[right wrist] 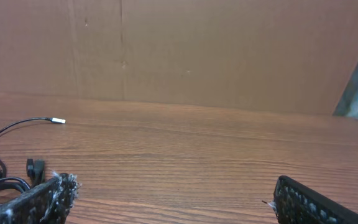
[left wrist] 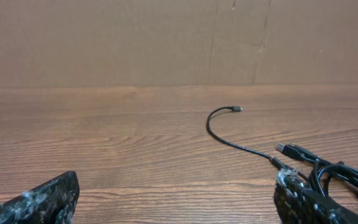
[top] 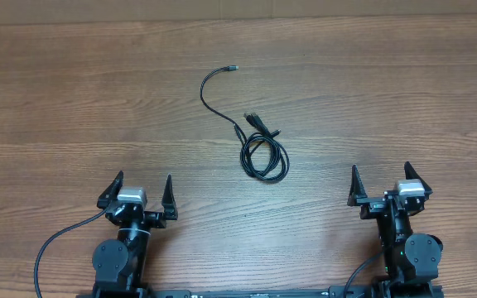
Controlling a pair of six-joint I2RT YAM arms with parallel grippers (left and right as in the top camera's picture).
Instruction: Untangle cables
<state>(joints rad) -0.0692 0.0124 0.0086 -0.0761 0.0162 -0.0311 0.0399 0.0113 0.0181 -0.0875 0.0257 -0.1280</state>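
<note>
Evidently not yet begun — the cables (top: pixel 261 149) lie tangled at the middle of the desk (top: pixel 65 99).
Left gripper (top: pixel 144 177) and right gripper (top: pixel 381 167) sit spread wide, empty, well apart from the coil — all the untangling remains.

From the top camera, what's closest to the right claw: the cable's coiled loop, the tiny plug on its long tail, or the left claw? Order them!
1. Coiled loop, centre, left of the right gripper.
2. Tiny plug, farther back and left.
3. Left gripper, far left, front edge.
</note>
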